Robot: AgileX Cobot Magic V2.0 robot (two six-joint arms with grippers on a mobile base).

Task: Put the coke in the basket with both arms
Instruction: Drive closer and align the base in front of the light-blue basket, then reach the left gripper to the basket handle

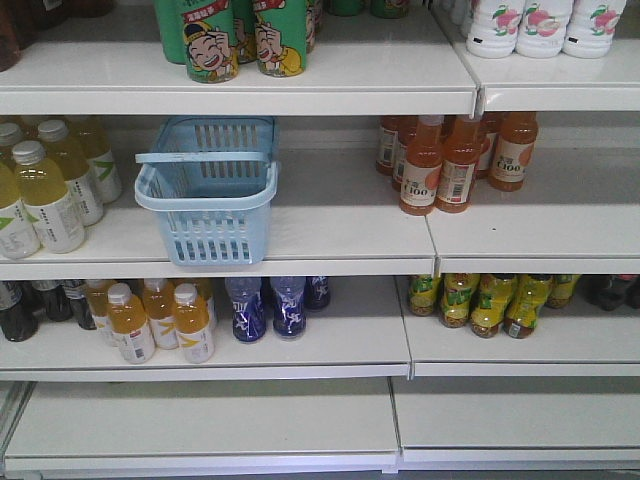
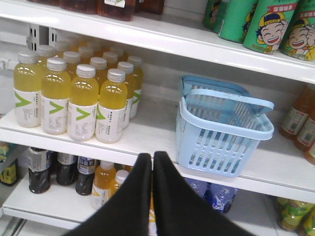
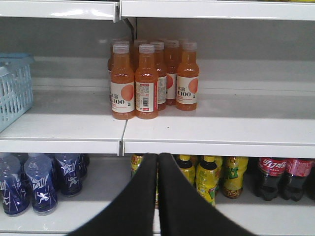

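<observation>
1. Basket [image 2: 216,147] is set on mid shelf [image 2: 152,132], up & to the rt of left gripper [image 2: 152,157].
2. Tall btls [image 2: 81,103] are packed on same shelf, up-left of that gripper, well left of basket.
3. C100 btls [image 3: 147,83] are stood on mid shelf, straight above right gripper [image 3: 158,157].
4. Coke [image 3: 272,178] is kept one shelf lower, far rt of right gripper; squat btls [image 3: 209,178] are placed between.
</observation>
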